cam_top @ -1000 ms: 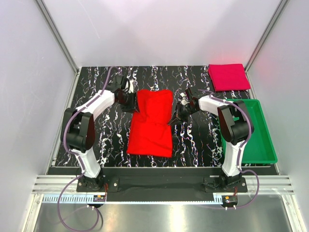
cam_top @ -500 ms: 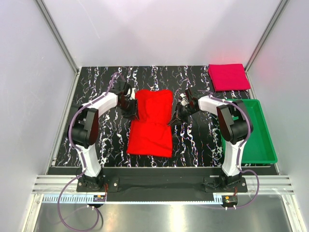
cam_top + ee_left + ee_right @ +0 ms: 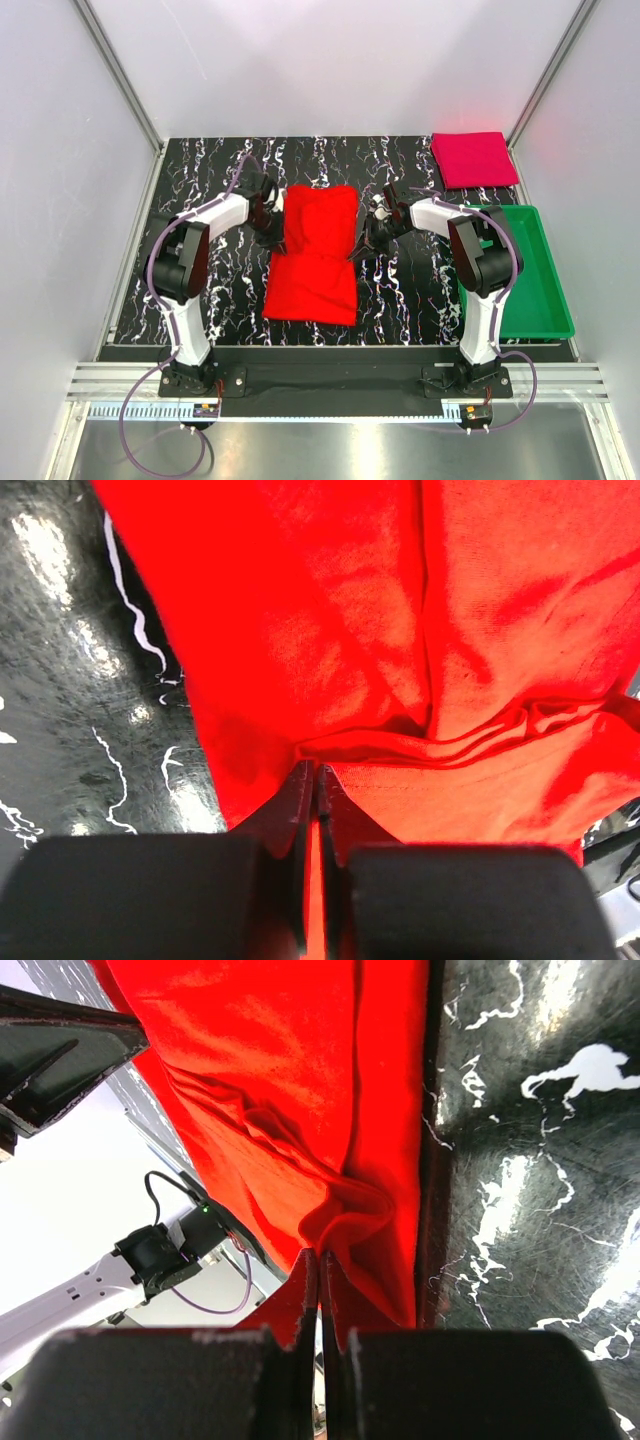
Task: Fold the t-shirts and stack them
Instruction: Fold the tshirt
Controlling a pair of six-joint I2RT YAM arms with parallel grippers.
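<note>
At the left of the top view, the left gripper [image 3: 270,215] sits against the left edge of the bright red t-shirt [image 3: 312,262], about midway along its length. Its wrist camera shows the 2 fingers [image 3: 290,815] pressed together with a thin fold of red cloth pinched between them, and the fabric bunches into creases just beyond the tips. The shirt lies in the middle of the black marbled table [image 3: 220,290], a long shape running from the far side toward the arm bases. Its far part looks raised and puffed (a doubled layer with rumpled folds), while the near part lies flat. On the shirt's right edge, about level with the other hand, the right gripper [image 3: 362,230] is likewise clamped on the cloth. In its wrist view the fingertips meet on a gathered hem of red fabric, with the marbled surface to the right of it. Further right, a green tray [image 3: 545,300] rests at the table's right side, beside the right arm. The darker crimson t-shirt [image 3: 473,158] lies folded into a neat square at the far right corner, just beyond the tray and well apart from the red one.
</note>
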